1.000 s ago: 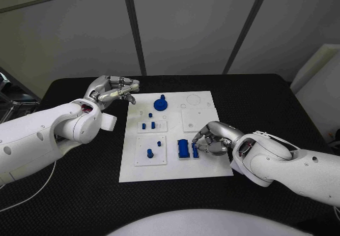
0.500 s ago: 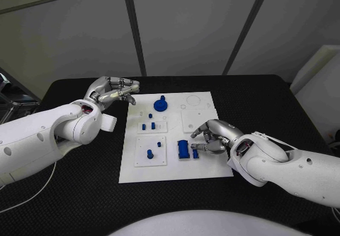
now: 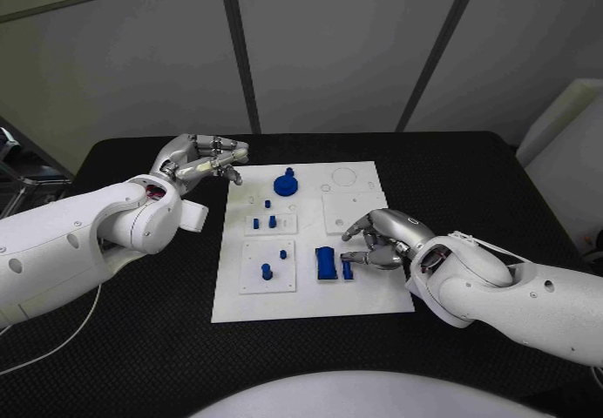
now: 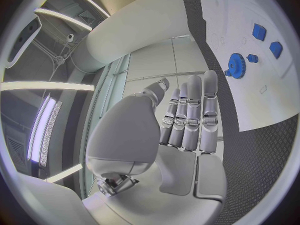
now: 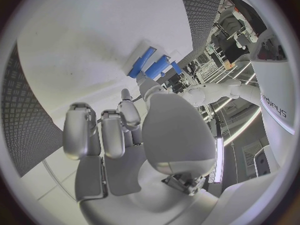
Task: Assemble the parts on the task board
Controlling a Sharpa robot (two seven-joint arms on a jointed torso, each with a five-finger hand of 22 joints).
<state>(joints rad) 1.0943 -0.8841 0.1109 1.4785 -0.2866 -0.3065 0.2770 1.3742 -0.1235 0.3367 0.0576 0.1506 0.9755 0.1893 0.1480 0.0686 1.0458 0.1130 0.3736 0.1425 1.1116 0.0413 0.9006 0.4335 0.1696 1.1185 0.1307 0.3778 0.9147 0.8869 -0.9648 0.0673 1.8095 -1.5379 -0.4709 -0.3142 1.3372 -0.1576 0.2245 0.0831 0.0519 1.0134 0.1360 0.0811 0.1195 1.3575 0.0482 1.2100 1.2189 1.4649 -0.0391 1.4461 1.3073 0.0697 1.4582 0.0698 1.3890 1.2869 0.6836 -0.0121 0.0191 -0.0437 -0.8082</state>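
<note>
Black tabletop point(image 3: 151, 348): we judge the right hand point(image 3: 377, 242), empty and part-curled, is reaching for the blue block point(image 3: 326, 263); left hand point(image 3: 199, 160) waits, fingers loosely apart.

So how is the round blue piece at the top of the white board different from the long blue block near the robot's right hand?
The round blue piece is a disc with a knob sticking up; the long blue block is a straight bar. The round blue piece sits at the far end of the task board, near the left hand; the long blue block lies at the near end, right beside the right robot hand. Both are blue and rest on the board.
</note>
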